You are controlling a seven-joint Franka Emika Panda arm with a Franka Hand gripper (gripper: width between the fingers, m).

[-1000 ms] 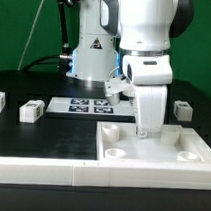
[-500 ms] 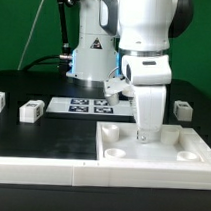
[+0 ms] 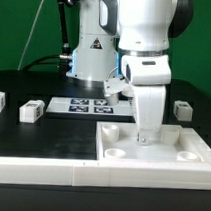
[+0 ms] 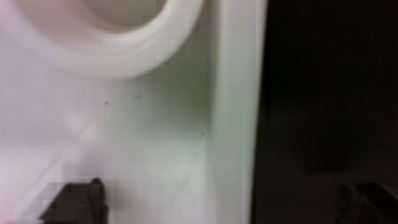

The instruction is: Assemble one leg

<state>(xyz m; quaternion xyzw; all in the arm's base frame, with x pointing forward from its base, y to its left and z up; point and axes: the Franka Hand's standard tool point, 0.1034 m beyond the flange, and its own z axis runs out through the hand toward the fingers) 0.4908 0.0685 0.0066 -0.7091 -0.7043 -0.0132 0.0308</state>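
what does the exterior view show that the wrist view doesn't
Only the exterior view: the arm, the marker board, and small tagged white blocks on the black table, a leg on the exterior view's left and another block on its right.
Only the wrist view: a close look at one round socket, the plate's edge against a dark strip, and two dark fingertips set wide apart.
Both: the white plate, with the gripper low over it.

White arm (image 3: 147,41) low over the white plate (image 3: 168,138), a leg (image 3: 31,111) well apart toward the exterior view's left.
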